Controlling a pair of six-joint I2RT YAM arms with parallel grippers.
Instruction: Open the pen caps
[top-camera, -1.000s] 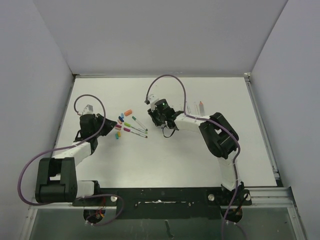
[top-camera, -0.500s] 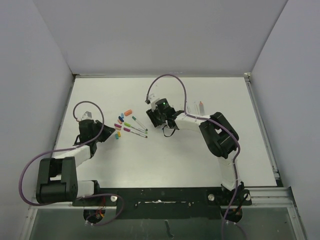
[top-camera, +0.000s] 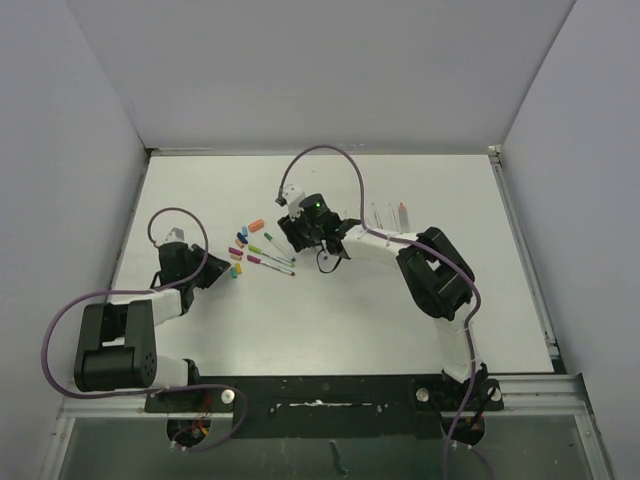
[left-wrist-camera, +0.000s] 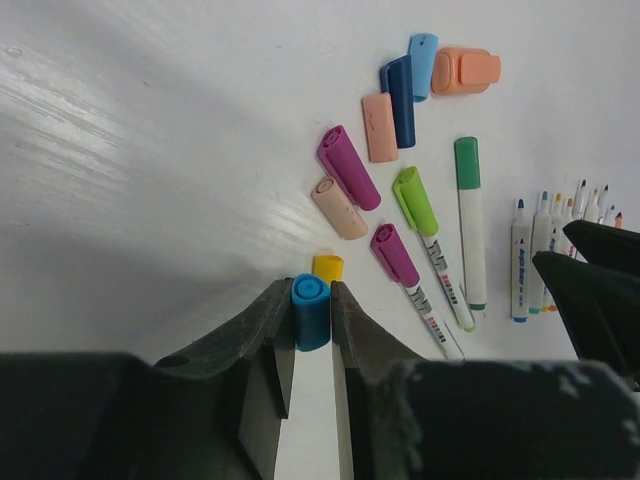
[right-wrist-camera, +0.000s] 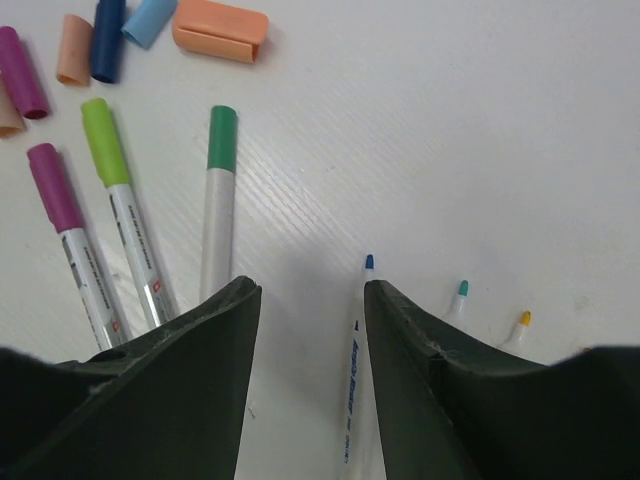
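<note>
In the left wrist view my left gripper (left-wrist-camera: 311, 300) is shut on a bright blue pen cap (left-wrist-camera: 311, 312), low over the table, with a yellow cap (left-wrist-camera: 327, 267) just beyond its tip. More loose caps lie ahead: magenta (left-wrist-camera: 347, 167), peach (left-wrist-camera: 340, 207), salmon (left-wrist-camera: 379, 127), navy (left-wrist-camera: 401, 100), light blue (left-wrist-camera: 421, 52) and a fat orange one (left-wrist-camera: 466, 70). Three pens are capped: lime (left-wrist-camera: 410, 198), magenta (left-wrist-camera: 395, 253) and dark green (left-wrist-camera: 466, 165). My right gripper (right-wrist-camera: 305, 290) is open and empty over the table, with a blue-tipped uncapped pen (right-wrist-camera: 353, 375) by its right finger.
Several uncapped pale pens (left-wrist-camera: 555, 235) lie in a row under my right gripper (top-camera: 298, 238). An orange-topped marker (top-camera: 403, 213) and thin pens lie at the back right. The caps cluster (top-camera: 240, 248) sits between the two arms. White walls enclose the table.
My left arm has drawn back toward the near left. My right gripper has shifted left, closer to the capped pens.
</note>
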